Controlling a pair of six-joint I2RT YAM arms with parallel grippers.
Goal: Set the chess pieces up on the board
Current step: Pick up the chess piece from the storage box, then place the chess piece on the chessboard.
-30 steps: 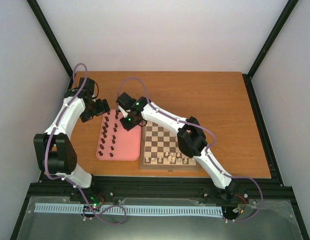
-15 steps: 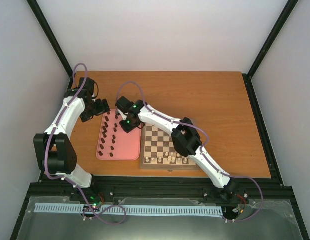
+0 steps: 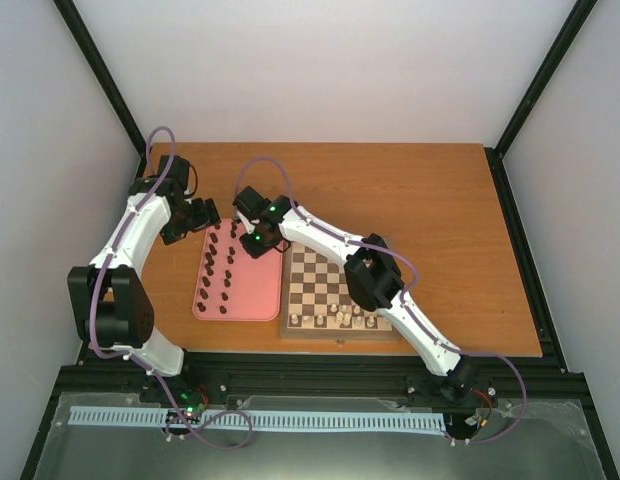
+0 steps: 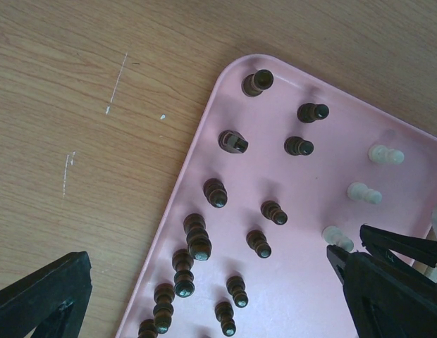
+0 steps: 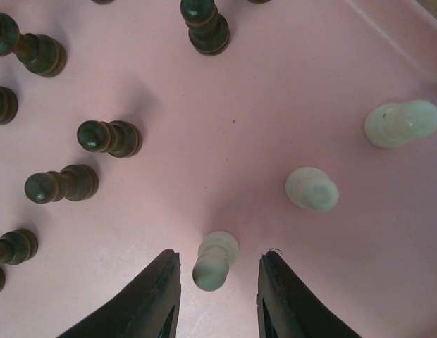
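The right claw (image 5: 220, 259) was half open round a white pawn (image 5: 216, 262) on the pink tray (image 5: 225, 120), w/ a thin gap each side, not gripping. Left claw (image 3: 203, 216) was wide open, empty, near the tray's far-left corner. Dark pieces (image 3: 216, 268) stood on the tray. The board (image 3: 335, 285), just beside it, had white pieces (image 3: 342, 320) near its front edge.

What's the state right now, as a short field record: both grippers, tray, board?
right gripper: open, jaws either side of a cream piece on the pink tray, gaps visible on both sides
left gripper: open, empty, by the tray's far-left corner
tray contents: many dark pieces; two other cream pieces beside the targeted one
chessboard: cream men on the near rows; no dark pieces visible on it
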